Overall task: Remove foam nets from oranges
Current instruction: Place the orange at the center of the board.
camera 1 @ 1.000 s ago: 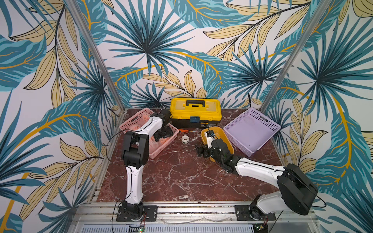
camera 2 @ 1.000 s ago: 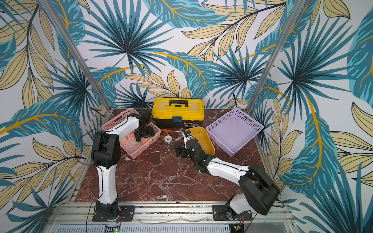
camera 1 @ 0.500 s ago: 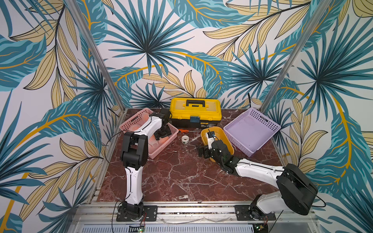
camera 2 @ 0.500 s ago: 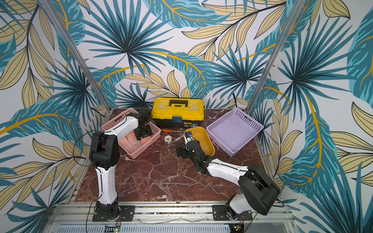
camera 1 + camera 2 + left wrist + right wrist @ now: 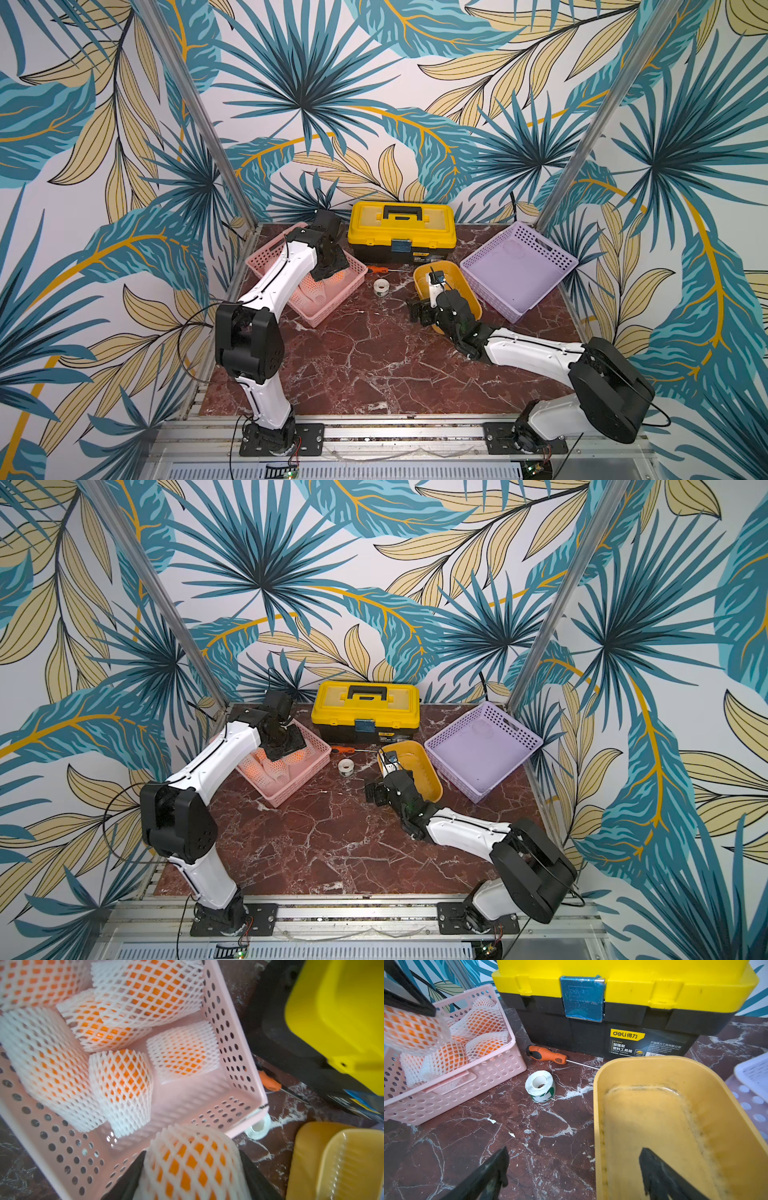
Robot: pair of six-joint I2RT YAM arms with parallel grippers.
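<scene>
Red marble desk (image 5: 353, 365) between leaf-papered walls. Far left, the pink basket (image 5: 316, 318) holds oranges (image 5: 124, 1076) in foam nets (image 5: 52, 1076). Left hand (image 5: 191, 1154) clamps one netted orange (image 5: 193, 1169) over it; right hand (image 5: 574, 1149) gapes empty at the yellow tub (image 5: 654, 1066).
</scene>
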